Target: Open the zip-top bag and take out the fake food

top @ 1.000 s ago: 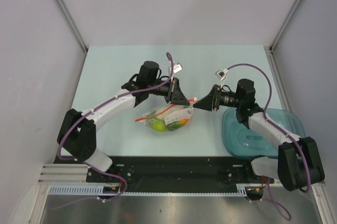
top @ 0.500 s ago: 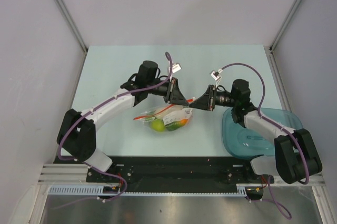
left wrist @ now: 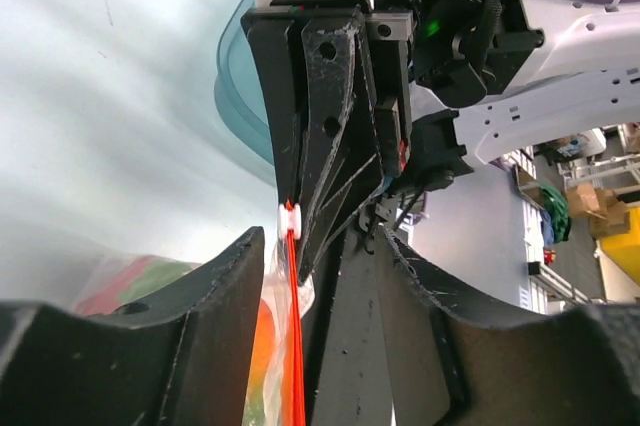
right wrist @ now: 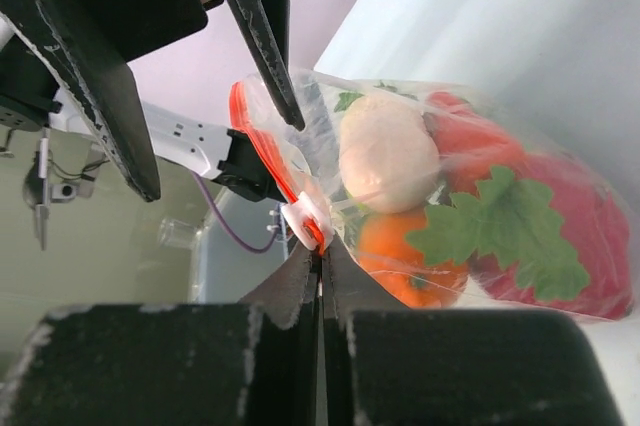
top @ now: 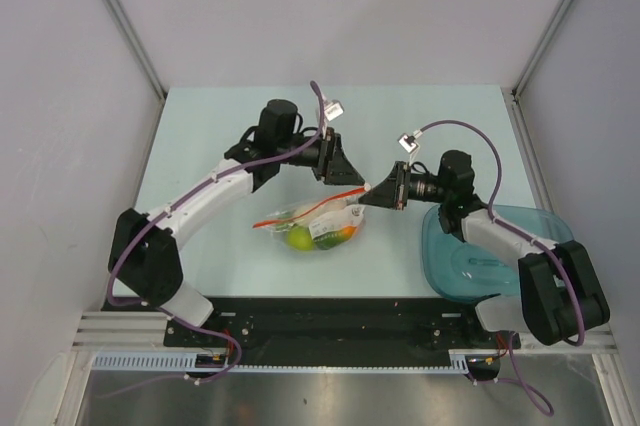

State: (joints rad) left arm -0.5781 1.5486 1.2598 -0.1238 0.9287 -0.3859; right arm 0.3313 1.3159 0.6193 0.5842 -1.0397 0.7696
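Note:
The zip-top bag [top: 312,225] lies mid-table, its right end lifted, with the fake food inside. In the right wrist view the bag [right wrist: 450,116] shows a white radish [right wrist: 388,151], an orange [right wrist: 405,258] and a red dragon fruit [right wrist: 545,221] with green leaves. My right gripper [top: 367,194] [right wrist: 322,258] is shut on the red zip strip's end, just beside the white slider [right wrist: 305,216]. My left gripper [top: 351,179] [left wrist: 322,246] is open and hovers just above that end. The zip strip [left wrist: 294,346] runs between its fingers [left wrist: 215,316] without touching them.
A teal translucent tray [top: 520,261] sits at the right, under my right arm; its rim [left wrist: 238,96] also shows in the left wrist view. White walls close in the table's left, back and right sides.
My left gripper has opened, let go of the bag and drawn up and slightly toward the back. My right gripper has moved in and closed on the zip end by the slider.

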